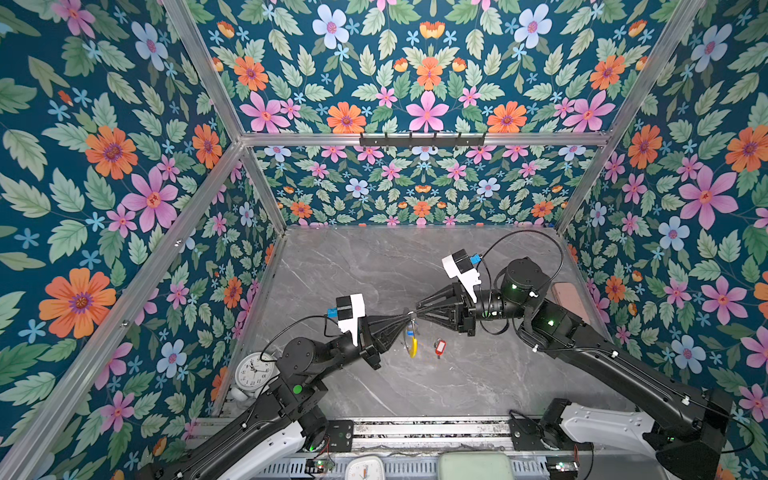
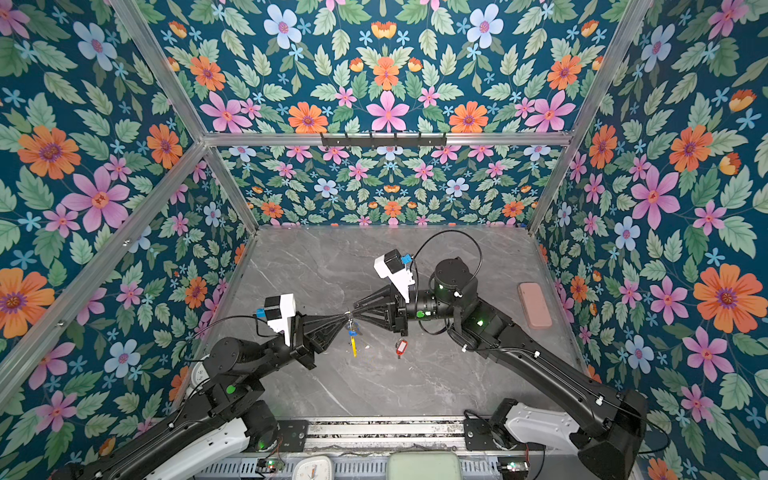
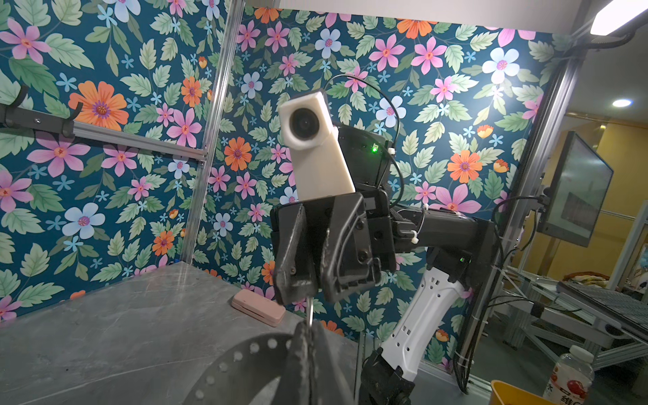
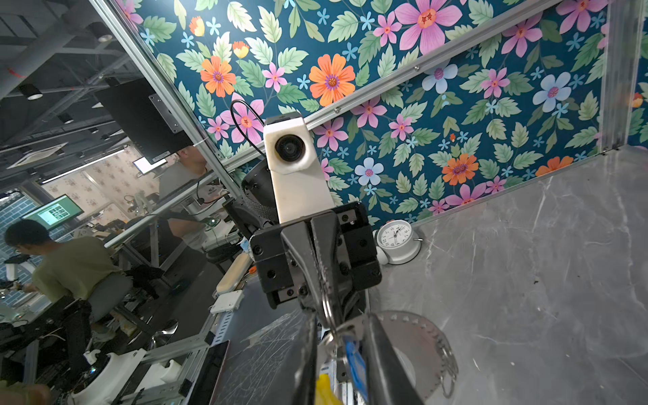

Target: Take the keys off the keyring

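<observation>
Both grippers meet tip to tip above the middle of the grey table [image 1: 374, 266]. The keyring hangs between them, its yellow section [image 1: 412, 347] lowest in both top views [image 2: 353, 345]. My left gripper [image 1: 404, 319] is shut on the keyring's thin wire [image 3: 311, 312]. My right gripper [image 1: 418, 312] has its jaws narrowly apart, still closing on the silver head of the blue-tagged key [image 4: 354, 364]. The red-tagged key [image 1: 440, 347] lies apart on the table, right of the hanging ring. Small metal loops [image 4: 447, 364] dangle beside the right fingers.
A round white clock [image 1: 254, 371] stands at the left wall by my left arm. A pink case [image 2: 534, 304] lies near the right wall. A black hook rail [image 1: 422, 140] is mounted high on the back wall. Another clock [image 1: 365, 467] and a green box [image 1: 473, 465] sit below the front rail.
</observation>
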Tool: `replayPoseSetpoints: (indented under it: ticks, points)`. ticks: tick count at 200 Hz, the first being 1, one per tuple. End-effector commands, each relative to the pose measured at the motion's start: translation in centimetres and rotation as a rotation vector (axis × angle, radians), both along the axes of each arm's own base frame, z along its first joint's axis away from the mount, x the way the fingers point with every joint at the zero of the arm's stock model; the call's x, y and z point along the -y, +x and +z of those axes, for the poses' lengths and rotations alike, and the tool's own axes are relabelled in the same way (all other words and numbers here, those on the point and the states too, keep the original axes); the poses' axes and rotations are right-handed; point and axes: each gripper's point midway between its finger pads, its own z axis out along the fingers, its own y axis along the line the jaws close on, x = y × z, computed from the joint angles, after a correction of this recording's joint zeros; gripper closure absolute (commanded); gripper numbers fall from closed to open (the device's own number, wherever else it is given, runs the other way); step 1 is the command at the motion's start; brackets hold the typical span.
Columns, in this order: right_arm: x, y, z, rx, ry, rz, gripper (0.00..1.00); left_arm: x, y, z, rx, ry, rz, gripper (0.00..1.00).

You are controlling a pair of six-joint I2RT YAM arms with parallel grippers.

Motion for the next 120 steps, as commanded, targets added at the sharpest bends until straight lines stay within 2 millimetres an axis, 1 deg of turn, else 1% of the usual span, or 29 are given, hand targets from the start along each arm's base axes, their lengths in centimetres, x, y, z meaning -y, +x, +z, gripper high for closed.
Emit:
replayPoseSetpoints:
  ticks: [1, 19, 57, 95, 107, 120]
  points:
    - [-0.16, -0.35, 0.88, 0.016, 0.035, 0.023, 0.74, -0.52, -0.45, 1.37, 0.036, -0.051, -0.003, 1.0]
    - [-0.35, -0.51, 0.81, 0.015, 0.034, 0.032, 0.74, -0.5, -0.27, 1.31, 0.034, -0.05, 0.004, 1.0]
    - [-0.48, -0.66, 0.69, 0.017, 0.03, 0.037, 0.84, -0.57, -0.04, 1.37, 0.032, -0.053, 0.018, 1.0]
    - [-0.73, -0.78, 0.48, 0.012, 0.02, 0.044, 0.87, -0.27, 0.13, 1.31, 0.026, -0.048, 0.013, 1.0]
    - [-0.82, -0.69, 0.26, 0.01, 0.014, 0.04, 0.91, -0.2, 0.19, 1.28, 0.025, -0.047, 0.014, 1.0]
    - [-0.72, -0.63, 0.19, 0.013, 0.008, 0.031, 0.97, -0.17, 0.22, 1.25, 0.022, -0.047, 0.013, 1.0]
